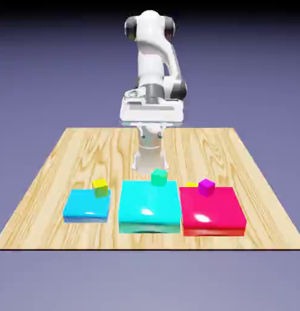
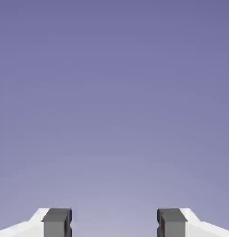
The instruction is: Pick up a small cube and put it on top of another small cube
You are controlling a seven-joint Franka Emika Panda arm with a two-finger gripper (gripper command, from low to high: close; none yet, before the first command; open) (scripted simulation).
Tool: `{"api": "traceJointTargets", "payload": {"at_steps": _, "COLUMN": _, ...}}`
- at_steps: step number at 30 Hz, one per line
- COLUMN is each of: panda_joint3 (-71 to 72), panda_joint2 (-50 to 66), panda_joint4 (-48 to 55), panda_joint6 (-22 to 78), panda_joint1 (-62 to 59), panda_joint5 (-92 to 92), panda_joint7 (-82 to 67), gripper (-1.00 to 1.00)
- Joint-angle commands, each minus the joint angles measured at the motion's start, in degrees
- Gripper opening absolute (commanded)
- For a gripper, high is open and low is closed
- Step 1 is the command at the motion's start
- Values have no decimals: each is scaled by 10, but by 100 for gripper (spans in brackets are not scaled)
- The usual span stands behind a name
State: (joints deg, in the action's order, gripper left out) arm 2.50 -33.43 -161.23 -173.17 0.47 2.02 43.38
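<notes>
The small cube (image 1: 192,184) lies below the claw (image 2: 114,223) and toward the exterior view's right, mostly hidden behind the red slab (image 1: 212,207), so which way it points cannot be told; only a bright yellow strip shows. Another small cube (image 1: 100,187) lies below the claw toward the exterior view's left, by the blue slab's (image 1: 87,205) far corner. It is turned slightly, yellow above and olive-green on its lower front, and looks equal-sided, without a long axis.

The claw is wide open, with only blue-violet backdrop between its fingertips (image 2: 57,223), and holds nothing. Below it spreads a pale, wavy-grained wooden tabletop (image 1: 43,182), the plain backdrop (image 1: 55,73) reaching around it.

Nearer the camera than the claw, the cyan slab (image 1: 149,203) sits between the blue and red ones. A gap of bare wood separates it from the blue slab; the red slab is close against its other side. The teal-green cube (image 1: 159,177) is at the cyan slab's far edge, and the magenta cube (image 1: 206,187) at the red slab's, beside the small cube.
</notes>
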Motion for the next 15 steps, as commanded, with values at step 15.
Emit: {"api": "traceJointTargets", "payload": {"at_steps": 15, "panda_joint3": 311, "panda_joint2": -96, "panda_joint4": -29, "panda_joint6": 104, "panda_joint1": -27, "panda_joint5": 252, "panda_joint7": 115, "gripper": 0}}
